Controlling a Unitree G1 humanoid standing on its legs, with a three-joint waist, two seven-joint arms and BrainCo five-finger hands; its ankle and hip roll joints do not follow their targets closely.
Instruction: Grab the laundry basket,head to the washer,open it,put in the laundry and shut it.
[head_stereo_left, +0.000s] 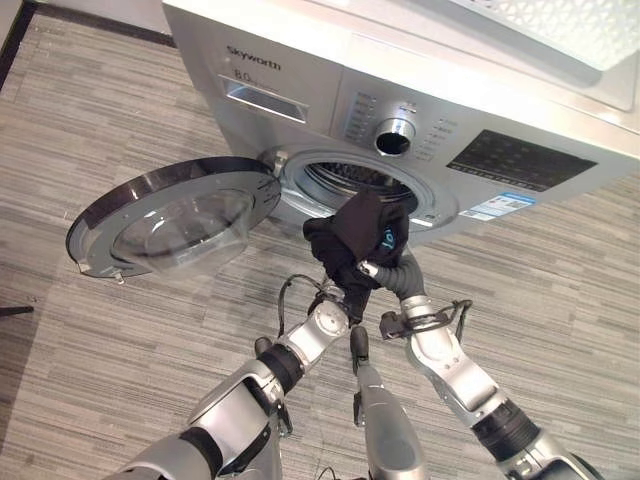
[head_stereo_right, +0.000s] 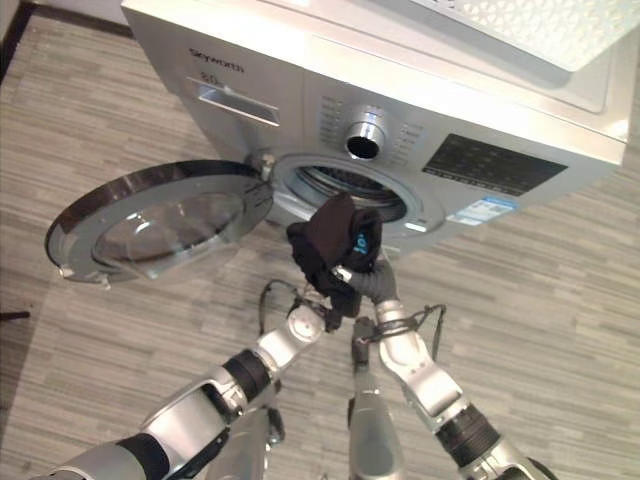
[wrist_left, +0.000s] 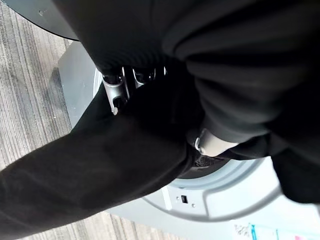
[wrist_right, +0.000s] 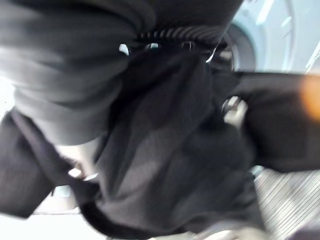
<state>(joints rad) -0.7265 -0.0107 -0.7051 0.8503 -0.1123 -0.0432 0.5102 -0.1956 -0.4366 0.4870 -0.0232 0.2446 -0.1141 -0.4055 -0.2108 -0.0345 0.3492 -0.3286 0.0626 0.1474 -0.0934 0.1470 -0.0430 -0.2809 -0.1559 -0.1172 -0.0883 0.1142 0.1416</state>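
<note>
Grey striped plank floor (head_stereo_left: 90, 340) runs under everything, and a silver front-loading washer (head_stereo_left: 330, 70) stands on it. At the left, the round washer door (head_stereo_left: 175, 215) is swung fully open, with its glass bowl facing up. Next to it is the open drum mouth (head_stereo_left: 345, 180), where the ribbed metal inside is visible. On top of the washer, at the upper right, a white lattice basket (head_stereo_left: 560, 25) is cut off by the picture edge.

Just in front of the drum mouth, both arms meet at one bundle of black laundry (head_stereo_left: 355, 235), which is held in the air and is not yet inside the drum. The left hand (head_stereo_left: 345, 295) comes from below and its fingers go up into the cloth. The right hand (head_stereo_right: 372, 285) is just beside it, under the right part of the bundle.

The left wrist view shows what the head views do not: silver fingers (wrist_left: 116, 92) curled over a fold of the black cloth, so this hand is clamped on it. In the right wrist view the cloth covers almost all; a few fingertips (wrist_right: 150, 47) look out between the folds, and I cannot tell if that hand grips or not.
</note>
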